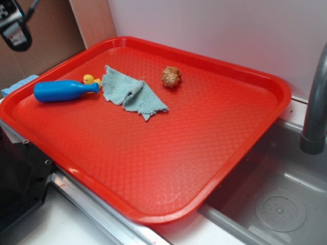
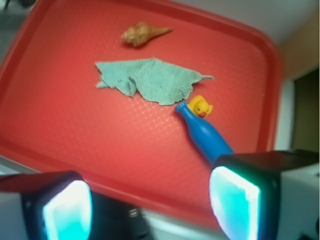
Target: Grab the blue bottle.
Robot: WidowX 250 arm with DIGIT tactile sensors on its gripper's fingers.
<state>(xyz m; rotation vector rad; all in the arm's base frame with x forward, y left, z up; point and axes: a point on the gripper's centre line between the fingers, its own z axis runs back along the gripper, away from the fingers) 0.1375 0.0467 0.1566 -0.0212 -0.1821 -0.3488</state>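
The blue bottle (image 1: 64, 91) lies on its side at the left end of the red tray (image 1: 153, 168), its neck pointing right toward a small yellow duck (image 1: 90, 79). In the wrist view the blue bottle (image 2: 204, 132) runs from the duck (image 2: 201, 106) down under my right finger. My gripper (image 2: 150, 205) is open and empty, high above the tray's near-left edge; both fingertips (image 2: 234, 200) glow cyan. In the exterior view only part of the arm (image 1: 14, 25) shows at the top left corner.
A pale teal rag (image 1: 130, 92) lies crumpled right of the bottle's neck. A brown seashell (image 1: 171, 76) sits further right. A grey sink basin (image 1: 281, 204) and a faucet (image 1: 317, 112) are to the right. A white wall stands behind.
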